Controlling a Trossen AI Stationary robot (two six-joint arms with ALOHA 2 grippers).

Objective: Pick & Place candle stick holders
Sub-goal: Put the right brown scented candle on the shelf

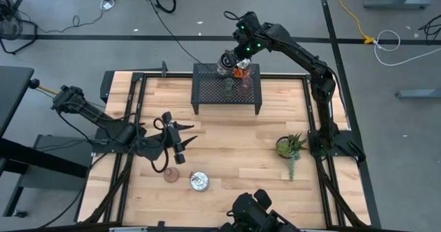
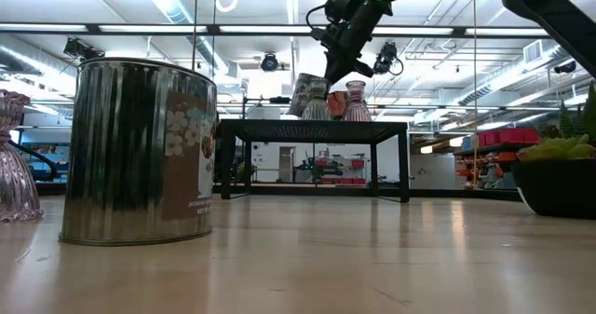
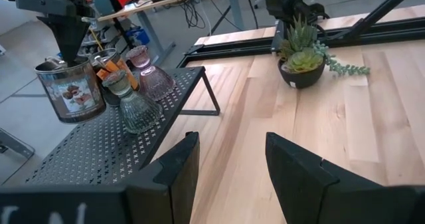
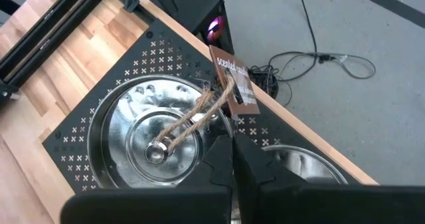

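- The right gripper [image 4: 231,159] hangs over the middle of the back edge of the black mesh shelf [image 1: 207,94], its fingers clenched on the rim of a silvery tin [image 3: 70,91], which hangs tilted above the mesh.
- Two candle stick holders stand on the shelf just beside that tin: the pale green holder [image 3: 136,108] and a pink holder [image 3: 154,79] to the right of it. A swinging tin could knock either over or off the shelf edge.
- A second tin [image 4: 302,165] sits by the shelf's back edge, so a careless set-down may clip it.
- The left gripper [image 1: 178,141] waits in front of the shelf above the tabotop, fingers released and empty.
- The third holder [image 1: 171,174] rests on the tabletop [image 1: 241,163] well in front of the shelf, beside another tin [image 1: 199,182]; a low reach risks nudging that tin into it.
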